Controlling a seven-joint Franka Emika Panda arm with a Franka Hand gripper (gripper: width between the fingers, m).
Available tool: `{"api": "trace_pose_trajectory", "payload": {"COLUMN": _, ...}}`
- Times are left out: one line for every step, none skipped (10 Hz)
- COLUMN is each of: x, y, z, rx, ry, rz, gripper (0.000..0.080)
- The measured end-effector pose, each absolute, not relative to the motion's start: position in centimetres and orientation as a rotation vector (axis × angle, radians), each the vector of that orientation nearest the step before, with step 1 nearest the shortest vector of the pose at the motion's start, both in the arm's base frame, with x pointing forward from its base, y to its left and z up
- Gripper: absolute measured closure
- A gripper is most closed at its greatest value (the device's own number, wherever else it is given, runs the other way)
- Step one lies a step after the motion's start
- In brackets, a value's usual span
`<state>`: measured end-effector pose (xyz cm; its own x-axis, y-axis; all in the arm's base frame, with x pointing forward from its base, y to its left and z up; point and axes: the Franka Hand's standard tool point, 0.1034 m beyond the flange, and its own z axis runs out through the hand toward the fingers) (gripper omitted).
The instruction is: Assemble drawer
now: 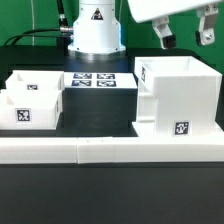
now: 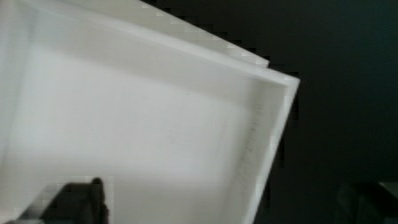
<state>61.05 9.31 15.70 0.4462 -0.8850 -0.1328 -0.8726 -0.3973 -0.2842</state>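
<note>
The large white drawer housing (image 1: pixel 176 95) stands at the exterior view's right, open at the top, with a tag low on its front. Two small white open-top trays (image 1: pixel 38 88) (image 1: pixel 22 113) sit together at the exterior view's left, each tagged; their knobs do not show. My gripper (image 1: pixel 185 38) hangs above the housing, open and empty, both dark fingers apart. In the wrist view the housing's inside and rims fill the left and middle, with dark table at the right. The gripper (image 2: pixel 228 205) is open there, with the rim lying between one finger (image 2: pixel 75 200) and the other, which is barely visible.
The long low white L-shaped bar (image 1: pixel 110 152) runs along the front of the table, in front of the housing and trays. The marker board (image 1: pixel 92 82) lies flat between trays and housing, before the robot base (image 1: pixel 95 30). The table surface is black.
</note>
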Motion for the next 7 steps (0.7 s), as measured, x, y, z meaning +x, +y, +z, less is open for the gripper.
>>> {"api": "trace_pose_trajectory", "payload": {"x": 60.9, "y": 9.5, "z": 15.4, "rx": -2.39, "ry": 1.51, "rz": -0.048, "gripper": 0.015}}
{"api": "trace_pose_trajectory", "payload": {"x": 61.0, "y": 9.6, "z": 15.2, "rx": -2.417, "ry": 1.473, "rz": -0.053, "gripper": 0.015}}
{"api": "trace_pose_trajectory", "payload": {"x": 60.7, "y": 9.3, "z": 15.1, "rx": -2.535, "ry": 1.299, "rz": -0.057, "gripper": 0.015}}
{"api": "trace_pose_trajectory", "payload": {"x": 59.9, "y": 8.5, "z": 14.9, "rx": -2.709, "ry": 1.066, "rz": 0.025, "gripper": 0.015}}
{"api": "trace_pose_trajectory", "payload": {"x": 59.9, "y": 7.4, "z": 14.9, "rx": -2.808, "ry": 0.862, "rz": 0.028, "gripper": 0.015}}
{"api": "trace_pose_trajectory", "payload": {"x": 59.5, "y": 6.4, "z": 14.7, "rx": -2.874, "ry": 0.674, "rz": 0.045, "gripper": 0.015}}
{"api": "trace_pose_trajectory", "payload": {"x": 59.4, "y": 5.6, "z": 14.6, "rx": -2.896, "ry": 0.583, "rz": 0.037, "gripper": 0.015}}
